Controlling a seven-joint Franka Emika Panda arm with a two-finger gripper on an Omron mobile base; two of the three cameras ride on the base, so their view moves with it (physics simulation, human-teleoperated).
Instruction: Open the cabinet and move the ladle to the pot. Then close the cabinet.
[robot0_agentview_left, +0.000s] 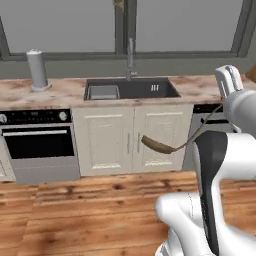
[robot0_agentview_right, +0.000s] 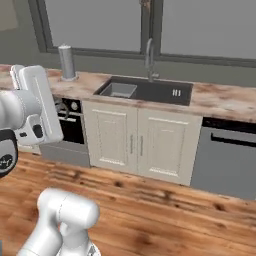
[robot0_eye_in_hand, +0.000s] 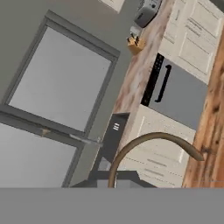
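A grey cylindrical canister stands at the left of the speckled stone worktop, then the dark sink. Further right, the long slender brown ladle hangs in the air before the cream base cabinets, its thin handle running up to the hand, which holds it.

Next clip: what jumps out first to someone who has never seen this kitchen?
The brown ladle hangs in mid-air in front of the cream doors under the sink, its thin handle running up toward the white arm at the right. Behind it, a tall faucet rises before big grey windows. A dark oven sits to the left, under a grey cylinder on the counter.
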